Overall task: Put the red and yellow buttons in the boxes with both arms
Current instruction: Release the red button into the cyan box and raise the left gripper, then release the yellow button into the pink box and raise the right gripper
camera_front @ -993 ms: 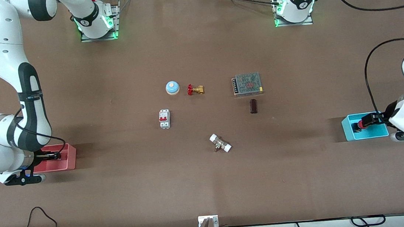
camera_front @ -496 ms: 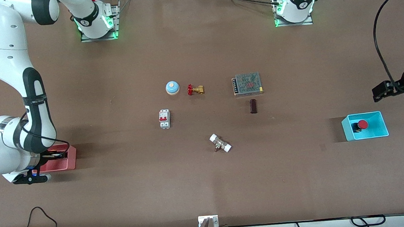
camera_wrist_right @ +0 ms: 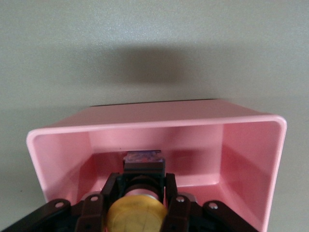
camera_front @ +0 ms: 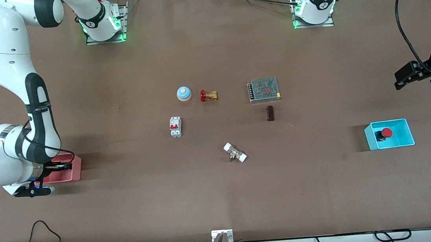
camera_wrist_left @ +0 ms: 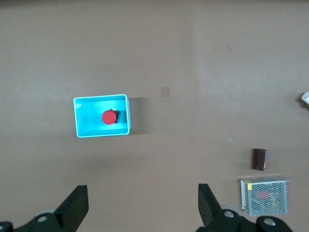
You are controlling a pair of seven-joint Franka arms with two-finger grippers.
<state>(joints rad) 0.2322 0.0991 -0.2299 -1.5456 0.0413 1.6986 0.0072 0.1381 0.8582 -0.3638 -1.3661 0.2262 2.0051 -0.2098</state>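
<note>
The red button [camera_front: 385, 133] lies in the cyan box [camera_front: 408, 136] near the left arm's end of the table; both show in the left wrist view, button [camera_wrist_left: 109, 117] and box [camera_wrist_left: 79, 126]. My left gripper [camera_front: 404, 77] is open and empty, up in the air over bare table beside the cyan box; its fingertips [camera_wrist_left: 77, 205] stand wide apart. My right gripper [camera_front: 57, 166] is down in the pink box [camera_front: 72, 172] and shut on the yellow button [camera_wrist_right: 136, 215], held inside the box [camera_wrist_right: 246, 145].
Mid-table lie a blue-and-white bell [camera_front: 184, 93], a red-handled brass valve [camera_front: 208, 95], a white breaker [camera_front: 175, 127], a metal power supply [camera_front: 264, 89], a dark cylinder [camera_front: 270, 113] and a white-ended fitting [camera_front: 235, 152].
My left gripper let go of the red button in the cyan box and rose away from it toward the bases. My right gripper stays in the pink box.
</note>
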